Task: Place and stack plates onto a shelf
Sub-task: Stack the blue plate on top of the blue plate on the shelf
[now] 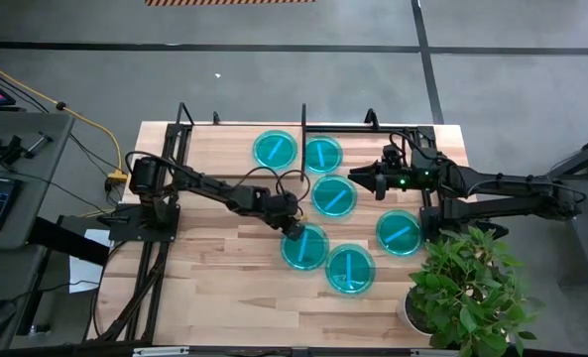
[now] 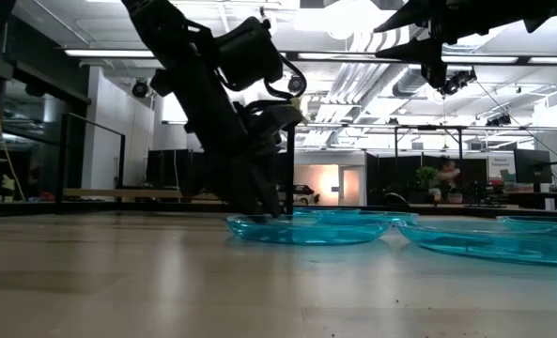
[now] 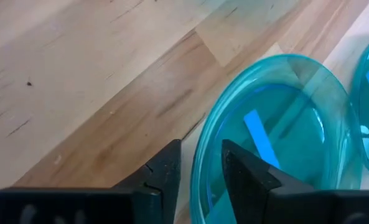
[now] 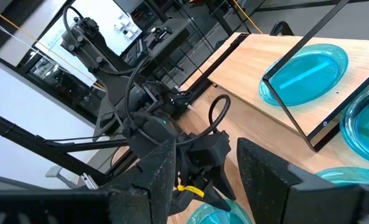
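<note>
Nearest the table's front edge, two cyan plates lie flat on the plank tabletop [image 1: 214, 268]. The left gripper [image 1: 294, 229] is lowered onto the rim of one plate [image 1: 305, 247], its fingers [image 3: 165, 177] parted, one outside the rim and one inside, not yet closed on it. This plate is judged light, stiff and rather slippery, so the thin rim, where the fingers already stand, is the sensible hold. Being round, it has no long axis; its face points upward, and its pale stripe [image 3: 259, 138] runs diagonally across it. Just beside it lies a second plate [image 1: 349, 268], with a third [image 1: 400, 232] near the potted plant [image 1: 467, 288]. Farther back a fourth plate [image 1: 334, 196] lies mid-table. The right gripper [image 1: 358, 177] hovers above it, fingers parted and empty. Farthest off, two plates [image 1: 276, 149] [image 1: 322, 154] rest, one on the shelf [image 1: 234, 139] and one on the tabletop, either side of the black divider [image 1: 303, 124].
</note>
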Robot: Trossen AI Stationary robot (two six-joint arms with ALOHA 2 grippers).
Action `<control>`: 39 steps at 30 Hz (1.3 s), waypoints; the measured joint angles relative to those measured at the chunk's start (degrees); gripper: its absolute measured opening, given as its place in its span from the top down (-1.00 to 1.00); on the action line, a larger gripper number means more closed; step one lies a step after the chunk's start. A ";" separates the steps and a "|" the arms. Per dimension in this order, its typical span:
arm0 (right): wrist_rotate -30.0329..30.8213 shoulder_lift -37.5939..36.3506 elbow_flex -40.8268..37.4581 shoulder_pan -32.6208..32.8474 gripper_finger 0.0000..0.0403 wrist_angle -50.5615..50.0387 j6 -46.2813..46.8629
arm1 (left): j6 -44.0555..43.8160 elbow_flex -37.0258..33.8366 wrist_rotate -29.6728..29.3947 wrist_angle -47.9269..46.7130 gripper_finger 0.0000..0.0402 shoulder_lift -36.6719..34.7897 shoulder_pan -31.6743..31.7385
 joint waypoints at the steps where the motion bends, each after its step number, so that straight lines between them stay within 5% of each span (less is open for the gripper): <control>1: 0.00 0.00 0.00 0.01 0.22 0.00 0.01 | 0.00 0.00 0.00 -0.12 0.49 0.00 -0.13; 6: 0.02 0.00 0.00 -0.01 0.22 -0.02 0.00 | 0.36 0.07 -0.74 0.04 0.54 1.23 -1.00; 12: 0.02 0.00 0.00 -0.01 0.22 -0.08 -0.11 | 0.66 0.01 -0.95 -0.28 0.93 1.06 -1.11; 16: 0.03 0.00 0.00 -0.04 0.22 -0.11 -0.13 | 3.19 -0.20 0.51 -1.95 0.98 -2.23 0.47; 23: 0.80 0.00 0.00 -0.04 0.22 -0.37 -0.57 | 11.32 -0.17 -1.80 -9.66 1.00 -15.99 5.59; 28: 2.25 -0.01 0.00 -0.04 0.22 -0.33 -0.57 | 14.53 -0.72 -10.51 -15.96 1.00 -29.28 8.91; 34: 2.62 0.00 0.00 -0.04 0.22 -0.34 -0.57 | 10.04 -7.20 -22.44 -22.75 1.00 -43.10 12.62; 39: 3.02 0.00 0.00 -0.04 0.22 -0.16 0.06 | 2.07 -15.03 -24.96 -26.48 1.00 -52.14 16.40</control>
